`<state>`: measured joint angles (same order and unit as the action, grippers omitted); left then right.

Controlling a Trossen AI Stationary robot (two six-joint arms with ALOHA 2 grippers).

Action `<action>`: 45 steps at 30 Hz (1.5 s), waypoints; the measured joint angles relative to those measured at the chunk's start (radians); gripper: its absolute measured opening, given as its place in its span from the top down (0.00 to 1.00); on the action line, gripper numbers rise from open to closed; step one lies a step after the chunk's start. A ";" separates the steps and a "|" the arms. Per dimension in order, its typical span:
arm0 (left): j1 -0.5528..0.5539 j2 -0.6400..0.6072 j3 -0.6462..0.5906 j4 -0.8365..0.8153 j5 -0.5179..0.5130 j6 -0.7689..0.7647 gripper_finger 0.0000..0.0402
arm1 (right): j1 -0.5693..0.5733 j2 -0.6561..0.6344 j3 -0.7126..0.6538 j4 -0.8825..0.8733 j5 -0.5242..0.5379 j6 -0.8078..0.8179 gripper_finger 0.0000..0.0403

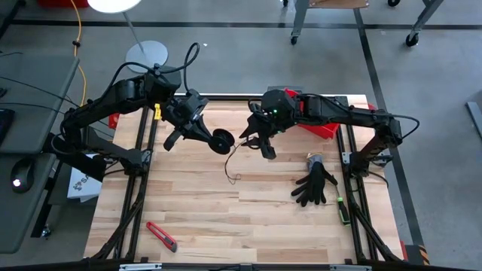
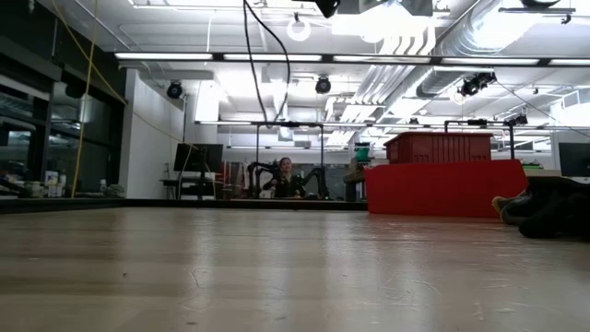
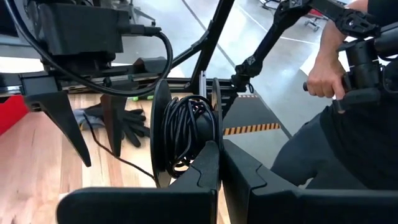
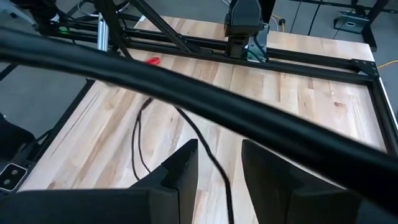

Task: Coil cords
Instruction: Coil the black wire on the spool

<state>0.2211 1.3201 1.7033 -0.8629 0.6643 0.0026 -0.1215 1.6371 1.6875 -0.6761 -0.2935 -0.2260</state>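
We see the wooden worktop (image 1: 248, 218) with both arms meeting above its far middle. On it a red bin (image 1: 320, 124) stands at the far right edge behind the right arm; what it holds we cannot tell. Black gloves (image 1: 315, 184) lie to the right and a red cutter (image 1: 162, 236) near the front left.

The left pincer (image 1: 205, 135) is closed on the spool (image 1: 221, 141), holding it on edge above the worktop, its winding axis lying roughly level. In the left wrist view the spool (image 3: 183, 134) already carries several dark turns between its two flanges.

The right pincer (image 1: 265, 144) hangs just beside the spool, to its right. In its own wrist view the two fingers (image 4: 180, 168) stand apart with the cord (image 4: 214, 158) running between them, not visibly pinched.

From the spool the loose cord (image 1: 230, 167) runs to the right pincer and hangs in the air in a slack loop. So the free length hangs below and in front of both pincers, nearer the right one, which we judge best placed to guide it round the spool.
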 joint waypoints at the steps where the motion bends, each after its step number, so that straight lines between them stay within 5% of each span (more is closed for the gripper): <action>1: 0.000 0.000 0.000 0.000 0.000 0.000 1.00 | 0.000 0.000 0.000 0.000 0.000 0.000 0.72; 45: 0.000 0.000 0.000 0.051 -0.034 0.001 1.00 | 0.000 0.000 0.000 0.004 -0.017 -0.004 0.72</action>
<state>0.2211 1.3202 1.7034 -0.8118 0.6304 0.0035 -0.1215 1.6371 1.6875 -0.6724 -0.3104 -0.2300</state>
